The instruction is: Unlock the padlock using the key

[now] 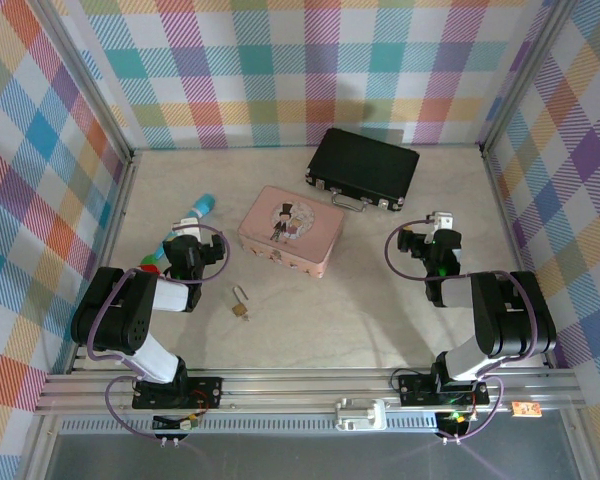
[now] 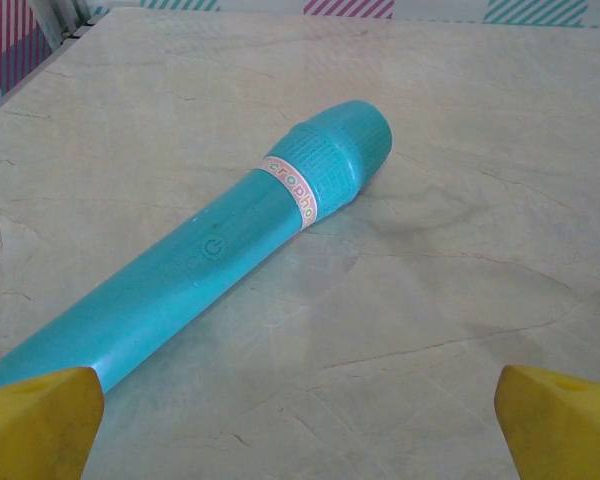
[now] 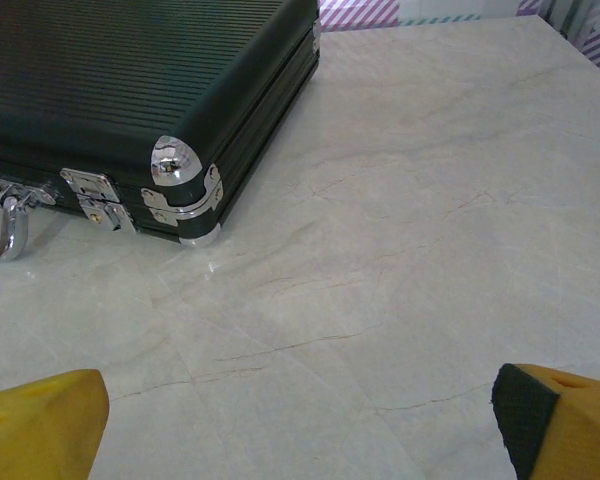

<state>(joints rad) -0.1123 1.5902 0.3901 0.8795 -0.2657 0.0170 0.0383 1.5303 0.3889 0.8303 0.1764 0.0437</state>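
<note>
My left pincer (image 2: 300,425) and right pincer (image 3: 300,420) gape wide, empty, probably readied for grasping. The padlock (image 1: 240,304) lies on the desk (image 1: 320,320), seven o'clock from the pink tin (image 1: 290,232); key indiscernible.

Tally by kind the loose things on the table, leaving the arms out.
Boxes: 2, black case and pink tin
Teal microphone: 1
Padlock: 1
Total: 4
Uncounted: the key, too small to make out; a green-red bit, mostly hidden.

Marble table (image 1: 380,310) bears padlock (image 1: 240,311), pink tin (image 1: 291,231), black case (image 1: 365,165), teal stick (image 1: 200,208).
</note>
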